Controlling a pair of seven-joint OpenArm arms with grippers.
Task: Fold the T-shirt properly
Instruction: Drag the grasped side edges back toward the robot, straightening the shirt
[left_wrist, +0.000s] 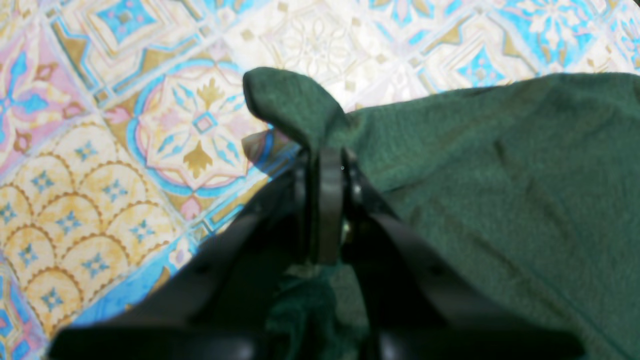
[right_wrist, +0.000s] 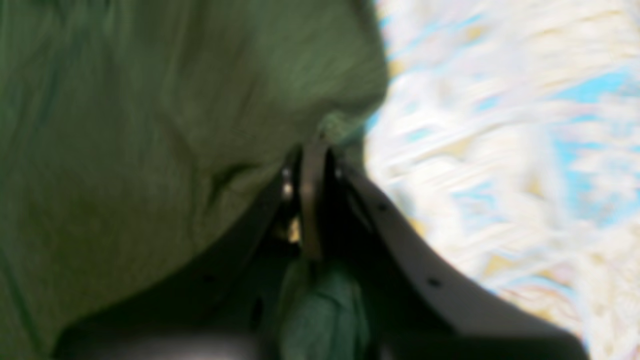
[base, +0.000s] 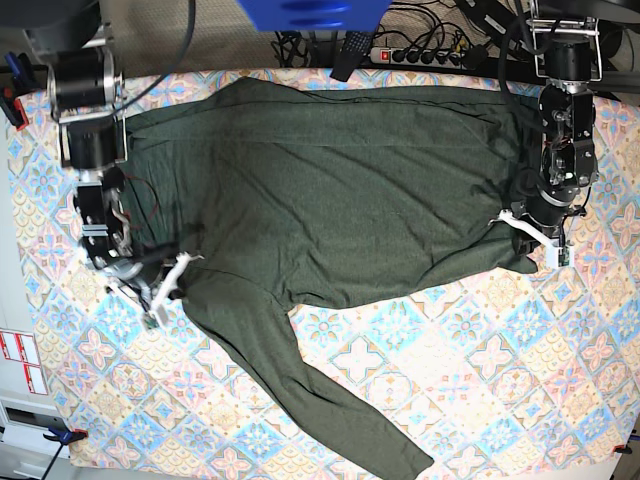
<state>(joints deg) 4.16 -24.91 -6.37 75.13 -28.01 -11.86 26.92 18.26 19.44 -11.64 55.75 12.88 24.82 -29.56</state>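
The dark olive-green T-shirt (base: 340, 190) lies spread across the patterned table, one long sleeve (base: 310, 390) trailing toward the front edge. At the right of the base view my left gripper (base: 518, 226) is shut on the shirt's edge. In the left wrist view its jaws (left_wrist: 327, 165) pinch a fold of the T-shirt (left_wrist: 500, 175) that pokes out past the tips. At the left of the base view my right gripper (base: 176, 268) is shut on the shirt's edge where the sleeve starts. The blurred right wrist view shows that gripper (right_wrist: 312, 155) closed with T-shirt cloth (right_wrist: 150, 125) bunched at its tips.
A tile-patterned tablecloth (base: 480, 380) covers the table. A power strip and cables (base: 420, 50) lie beyond the back edge, beside a blue object (base: 310, 12). Clamps (base: 55, 435) sit at the front left corner.
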